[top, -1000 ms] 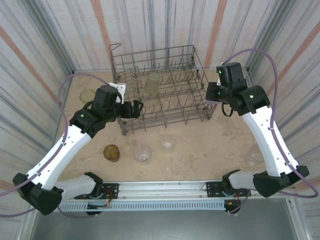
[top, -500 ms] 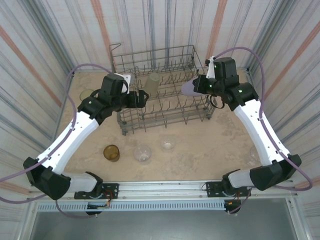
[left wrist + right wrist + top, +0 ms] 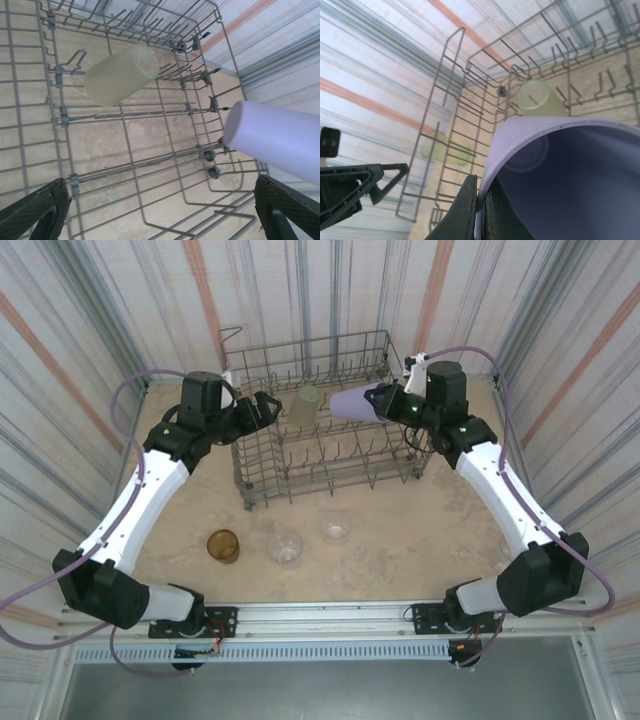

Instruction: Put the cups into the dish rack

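My right gripper (image 3: 388, 404) is shut on the rim of the lavender cup (image 3: 352, 403), one finger inside and one outside (image 3: 481, 210). It holds the cup on its side above the right part of the grey wire dish rack (image 3: 305, 343). A pale yellow-green cup (image 3: 308, 403) sits among the tines near the rack's back. My left gripper (image 3: 268, 410) hangs open over the rack's left side, its fingers (image 3: 35, 210) wide apart with only rack wires (image 3: 125, 145) between them. The yellow-green cup (image 3: 120, 75) and the lavender cup (image 3: 275, 140) lie ahead of it.
On the table in front of the rack stand an amber cup (image 3: 223, 545) and two clear cups (image 3: 285, 547) (image 3: 336, 530). Another yellow-green cup (image 3: 437, 147) shows through the rack's left wall. Striped walls close in the table on three sides.
The right arm swung left and brought the lavender cup from above the rack's right end further in over the rack. The left gripper moved from the rack's front-left corner back along its left side.
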`<action>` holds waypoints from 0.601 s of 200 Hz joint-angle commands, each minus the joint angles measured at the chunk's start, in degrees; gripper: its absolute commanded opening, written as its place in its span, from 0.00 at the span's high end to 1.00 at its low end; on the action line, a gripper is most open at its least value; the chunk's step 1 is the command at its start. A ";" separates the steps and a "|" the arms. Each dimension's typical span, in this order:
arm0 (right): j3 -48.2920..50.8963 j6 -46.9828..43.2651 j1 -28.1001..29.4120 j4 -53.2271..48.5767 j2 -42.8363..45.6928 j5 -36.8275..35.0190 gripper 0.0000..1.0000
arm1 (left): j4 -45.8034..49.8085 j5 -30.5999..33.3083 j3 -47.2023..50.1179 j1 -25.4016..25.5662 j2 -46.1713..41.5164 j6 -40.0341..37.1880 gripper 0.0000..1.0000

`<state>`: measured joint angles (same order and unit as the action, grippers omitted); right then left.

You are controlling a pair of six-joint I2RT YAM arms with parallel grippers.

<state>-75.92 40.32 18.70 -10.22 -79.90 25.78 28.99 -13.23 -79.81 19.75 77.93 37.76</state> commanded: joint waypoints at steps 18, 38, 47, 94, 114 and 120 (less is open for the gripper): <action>2.21 7.61 -0.25 19.93 -2.71 7.57 1.00 | -3.53 -6.05 -4.52 -1.88 3.37 8.21 0.01; 3.86 9.97 -0.35 26.43 -3.71 9.28 1.00 | -4.87 -8.23 -5.68 -2.42 5.66 11.71 0.01; 4.62 11.03 -0.42 29.36 -4.27 10.10 1.00 | -6.33 -9.39 -5.64 -2.64 6.54 13.62 0.01; 7.65 19.42 -0.97 45.48 -8.48 14.42 1.00 | -11.15 -12.95 -6.22 -3.23 10.72 22.36 0.01; 9.52 24.28 -1.03 52.54 -10.60 14.56 1.00 | -13.08 -12.96 -6.23 -3.31 11.43 24.68 0.01; 9.85 25.18 -1.09 54.36 -11.17 14.70 1.00 | -13.70 -12.99 -6.23 -3.33 11.60 25.42 0.01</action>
<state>-67.75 58.30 18.00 30.72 -88.77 37.93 19.14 -24.36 -84.03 16.99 89.25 57.93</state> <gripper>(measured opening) 0.063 0.986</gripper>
